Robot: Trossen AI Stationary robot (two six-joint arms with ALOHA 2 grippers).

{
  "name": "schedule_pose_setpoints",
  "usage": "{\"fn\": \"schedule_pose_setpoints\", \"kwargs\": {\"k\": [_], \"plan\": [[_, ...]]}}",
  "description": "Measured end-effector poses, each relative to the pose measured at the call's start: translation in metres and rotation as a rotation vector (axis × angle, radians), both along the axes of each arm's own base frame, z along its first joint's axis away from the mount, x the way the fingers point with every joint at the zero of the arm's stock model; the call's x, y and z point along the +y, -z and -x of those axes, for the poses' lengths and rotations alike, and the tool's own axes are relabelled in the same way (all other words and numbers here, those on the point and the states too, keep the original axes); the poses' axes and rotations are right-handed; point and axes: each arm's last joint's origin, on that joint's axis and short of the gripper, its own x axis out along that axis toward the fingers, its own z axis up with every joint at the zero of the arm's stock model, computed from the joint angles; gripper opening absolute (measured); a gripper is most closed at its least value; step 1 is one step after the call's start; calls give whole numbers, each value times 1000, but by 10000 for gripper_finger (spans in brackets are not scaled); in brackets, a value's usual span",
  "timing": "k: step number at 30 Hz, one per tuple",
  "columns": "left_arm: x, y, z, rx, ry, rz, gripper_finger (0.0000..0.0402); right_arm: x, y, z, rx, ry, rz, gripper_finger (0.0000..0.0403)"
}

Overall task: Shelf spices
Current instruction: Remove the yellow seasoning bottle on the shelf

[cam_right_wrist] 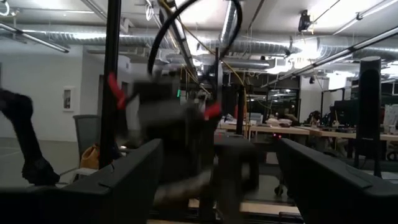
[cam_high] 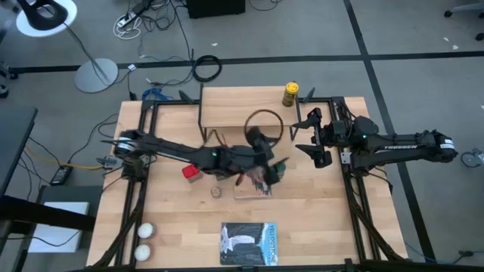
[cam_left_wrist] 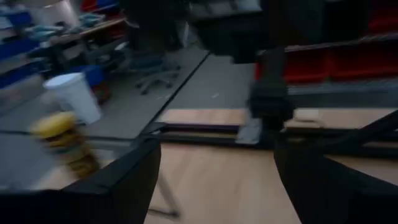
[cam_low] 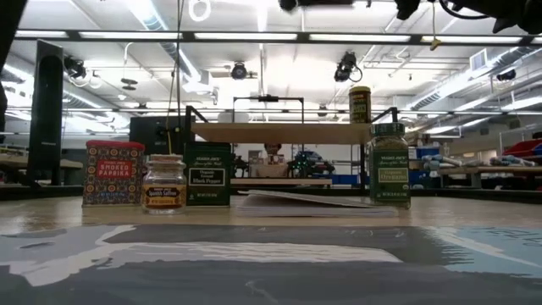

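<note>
One yellow-lidded jar (cam_high: 290, 94) stood on the shelf (cam_high: 227, 109), well apart from the left gripper (cam_high: 266, 172). That gripper's fingers gaped, holding nothing. The right gripper (cam_high: 311, 147) hung open beside the shelf.

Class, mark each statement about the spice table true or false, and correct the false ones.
1. The yellow-lidded jar stands on the shelf. True.
2. The red tin is on the shelf. False: it stands on the tabletop.
3. The left gripper holds a jar. False: its fingers are open and empty.
4. Two white balls lie at a table corner. True.
5. The green jar lies tipped over. False: it stands upright.
</note>
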Motion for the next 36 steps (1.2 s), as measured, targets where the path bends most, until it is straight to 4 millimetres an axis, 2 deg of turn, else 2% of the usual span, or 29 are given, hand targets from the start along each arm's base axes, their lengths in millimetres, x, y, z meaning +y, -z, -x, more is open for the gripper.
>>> {"fn": "schedule_pose_setpoints", "kwargs": {"k": [8, 14, 18, 22, 30, 36], "plan": [[14, -80, 75, -19, -120, -64, 305, -2, 2, 1, 25, 88, -6, 316], [25, -113, 131, -16, -222, -33, 305, -7, 4, 1, 42, 248, -37, 316], [28, -112, 149, 38, -247, -18, 306, -11, 5, 1, 55, 333, -73, 323], [30, -103, 155, 97, -258, -4, 306, -17, 8, 2, 78, 439, -126, 347], [32, -96, 160, 147, -328, -11, 306, -26, 14, 2, 132, 581, -161, 394], [33, -95, 160, 151, -342, -18, 306, -29, 24, -1, 229, 646, -174, 395]]}}
